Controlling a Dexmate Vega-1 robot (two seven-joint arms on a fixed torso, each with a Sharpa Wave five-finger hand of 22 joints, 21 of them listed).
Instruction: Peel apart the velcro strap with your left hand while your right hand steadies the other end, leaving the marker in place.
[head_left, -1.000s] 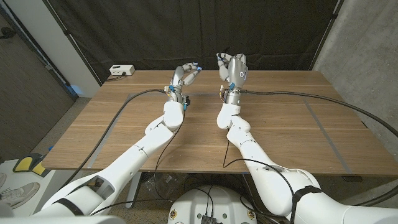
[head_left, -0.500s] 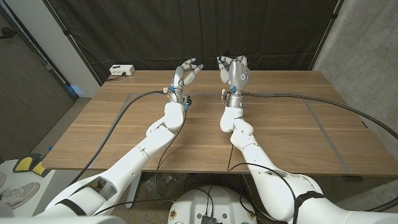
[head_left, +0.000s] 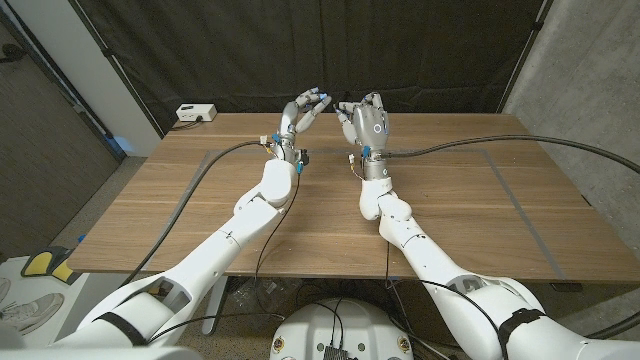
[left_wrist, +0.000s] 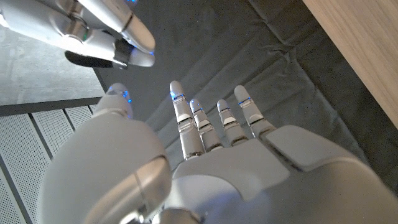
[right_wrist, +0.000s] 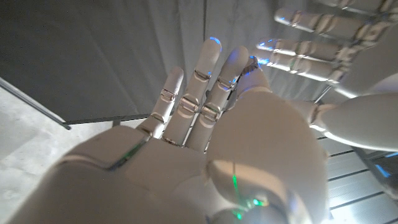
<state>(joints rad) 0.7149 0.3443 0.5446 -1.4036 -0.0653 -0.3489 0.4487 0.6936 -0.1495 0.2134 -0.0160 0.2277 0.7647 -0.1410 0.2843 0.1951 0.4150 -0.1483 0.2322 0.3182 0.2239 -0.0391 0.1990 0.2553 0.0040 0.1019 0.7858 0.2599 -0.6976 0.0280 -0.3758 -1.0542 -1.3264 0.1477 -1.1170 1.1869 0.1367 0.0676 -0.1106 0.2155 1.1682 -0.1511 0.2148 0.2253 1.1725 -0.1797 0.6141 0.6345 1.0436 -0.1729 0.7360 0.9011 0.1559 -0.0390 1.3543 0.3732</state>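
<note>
My left hand (head_left: 303, 113) and right hand (head_left: 366, 118) are raised at 12 o'clock over the far edge of the brown wooden table (head_left: 470, 210), the left open and holding nothing, the right closed on the black velcro strap. I can see no marker, so its location is unknown. Risk: closing my left hand now would grasp air, or the 2 hands, close together, could collide. Count: 2 hands, 1 velcro strap, 1 table, 1 white box (head_left: 196, 113) at 10 o'clock.

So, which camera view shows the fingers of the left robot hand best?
The left wrist view: the left robot hand is large there, its fingers straight, apart and holding nothing. The head view shows it small, raised over the far edge of the table. The right wrist view catches some of its fingers.
</note>
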